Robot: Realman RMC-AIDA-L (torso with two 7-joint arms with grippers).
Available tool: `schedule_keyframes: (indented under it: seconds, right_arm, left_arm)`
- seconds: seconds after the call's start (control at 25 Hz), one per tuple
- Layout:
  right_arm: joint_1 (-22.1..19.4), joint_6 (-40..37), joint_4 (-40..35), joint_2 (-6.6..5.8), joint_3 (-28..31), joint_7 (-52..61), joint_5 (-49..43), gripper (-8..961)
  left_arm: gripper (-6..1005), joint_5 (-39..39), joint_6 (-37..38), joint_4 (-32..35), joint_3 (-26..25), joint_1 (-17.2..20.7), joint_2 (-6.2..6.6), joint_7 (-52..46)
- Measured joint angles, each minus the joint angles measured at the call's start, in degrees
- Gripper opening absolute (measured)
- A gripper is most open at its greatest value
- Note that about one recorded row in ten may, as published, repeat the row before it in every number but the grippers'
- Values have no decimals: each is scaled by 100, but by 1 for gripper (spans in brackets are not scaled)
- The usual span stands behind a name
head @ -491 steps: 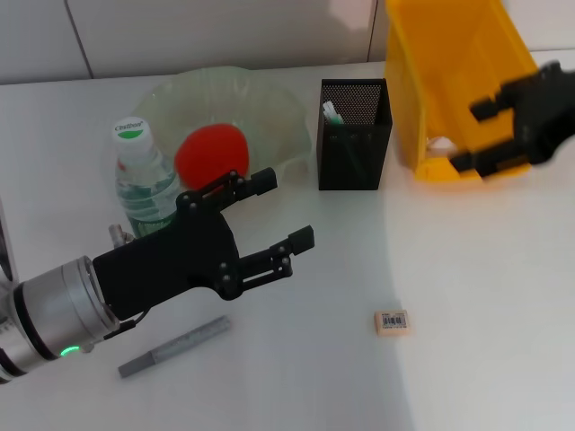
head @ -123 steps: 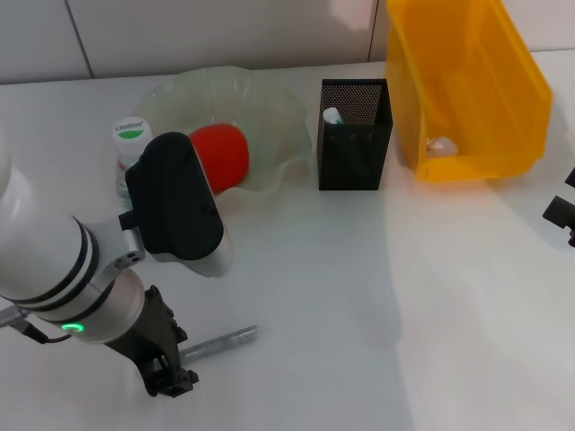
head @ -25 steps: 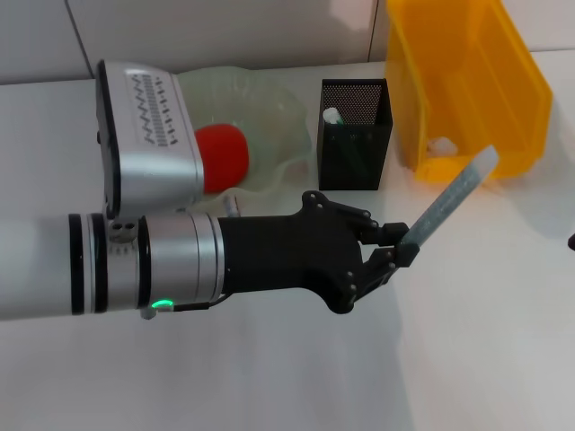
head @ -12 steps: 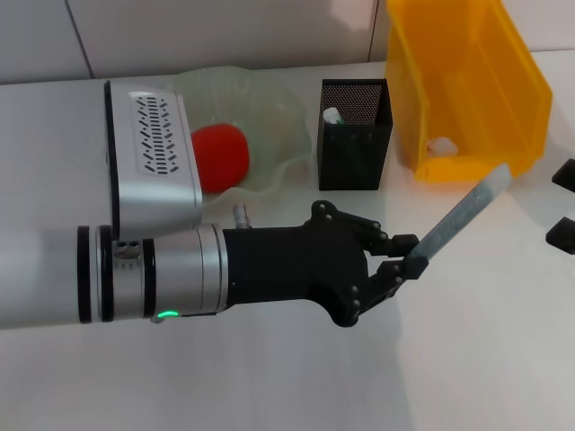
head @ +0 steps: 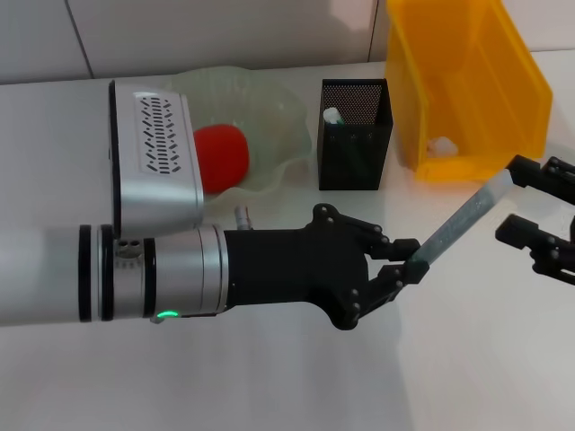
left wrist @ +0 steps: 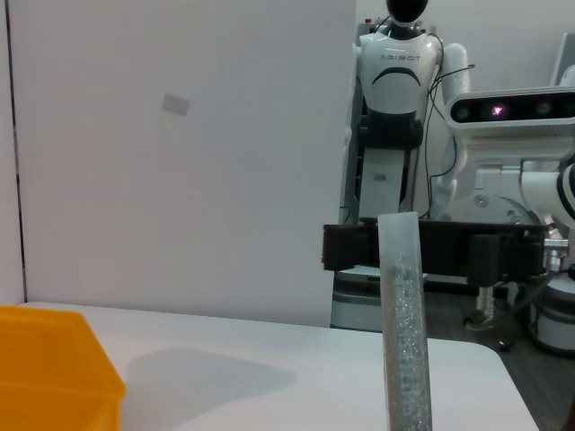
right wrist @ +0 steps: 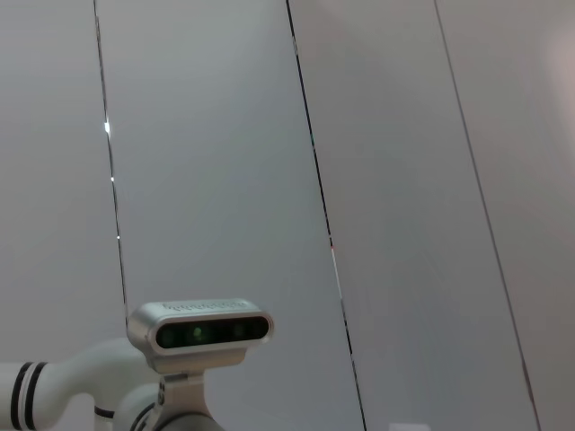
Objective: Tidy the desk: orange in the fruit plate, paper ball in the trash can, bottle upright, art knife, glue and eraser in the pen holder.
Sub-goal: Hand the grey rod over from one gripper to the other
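The desk (head: 269, 377) was crossed from the left by the left arm, whose silver housing covered the near left part of the fruit plate (head: 269, 117) and whatever stood beside it. The orange (head: 223, 158) was seen lying in the plate, partly masked by that housing. Just right of the plate stood the pen holder (head: 353, 135), with a small white and green item showing inside it, probably the glue, though this was hard to make out. The trash can (head: 467, 90) stood just beyond, with something pale on its floor.

The left gripper (head: 409, 260) was clamped on the lower end of the art knife (head: 463, 218), a grey speckled stick held aslant above the desk, in front of the trash can and to the right of the pen holder. The right gripper (head: 532, 205), cut off at the frame edge, was held with its fingers spread, one at each side of the knife's upper tip; contact could not be judged. In the left wrist view the art knife (left wrist: 402, 332) rose upright before the dark right gripper (left wrist: 431, 247).
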Motion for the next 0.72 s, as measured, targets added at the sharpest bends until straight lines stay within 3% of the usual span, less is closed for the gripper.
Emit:
schedule_keyframes:
  seconds: [0.4,0.72]
  right_arm:
    - [192,240,208,14,-454,60,-7,524]
    - [200,250,200,3,-489,193,-8,519]
  left_arm:
    - [161,-3,86,-24,-36,10,-3,64]
    - [161,-3,144,-23,-37,8,1,66]
